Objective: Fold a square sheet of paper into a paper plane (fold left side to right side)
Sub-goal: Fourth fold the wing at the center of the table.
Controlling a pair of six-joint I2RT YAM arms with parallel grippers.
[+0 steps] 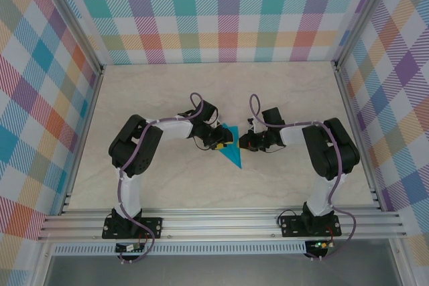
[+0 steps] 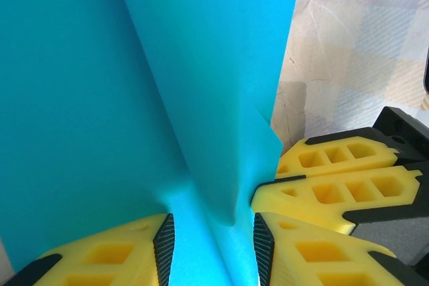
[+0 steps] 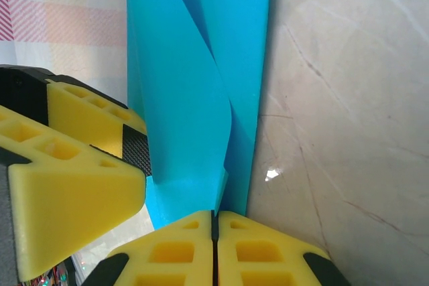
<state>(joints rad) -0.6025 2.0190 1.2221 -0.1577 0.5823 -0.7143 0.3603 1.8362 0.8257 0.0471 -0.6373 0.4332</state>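
The turquoise sheet of paper lies mid-table, folded into a pointed wedge like a paper plane, with its tip towards the near edge. My left gripper is on its left side and my right gripper on its right. In the left wrist view the left gripper stands open, its pads astride a raised fold of paper. Seen from the right wrist, the right gripper is shut, and the edge of a lifted paper flap runs into the seam between its tips.
The beige marble-patterned tabletop is walled by plaid panels at the back and sides. An aluminium rail carries both arm bases along the near edge. The two grippers' fingers sit almost touching over the paper, the left fingers close beside the right gripper.
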